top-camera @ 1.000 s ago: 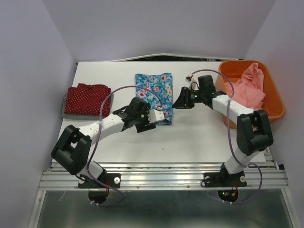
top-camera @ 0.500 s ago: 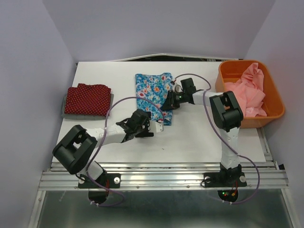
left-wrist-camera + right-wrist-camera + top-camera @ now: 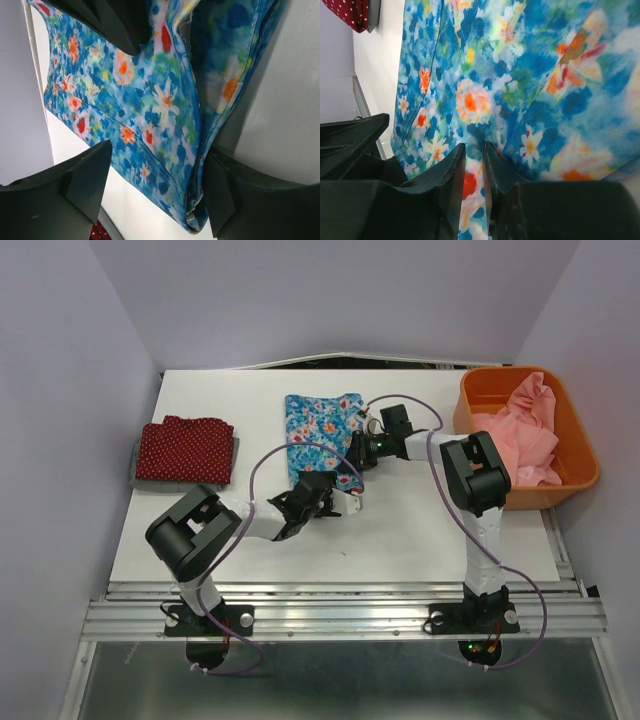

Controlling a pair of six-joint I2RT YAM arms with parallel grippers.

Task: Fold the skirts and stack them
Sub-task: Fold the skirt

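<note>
R gripper [image 3: 474, 152] pinched on blue skirt [image 3: 318, 430] right edge; L gripper [image 3: 155, 175] open, straddling its near edge.

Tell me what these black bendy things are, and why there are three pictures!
They are two robot arms with pinching fingers. The big picture looks down from above; the other two come from a little camera on each wrist. On the white table lie a blue flowery skirt, a folded red dotted skirt with grey cloth peeking out beneath, and an orange bin holding pink cloth. The right gripper pinches the blue skirt's side. The left gripper is open, with the skirt's near corner between its fingers.
</note>
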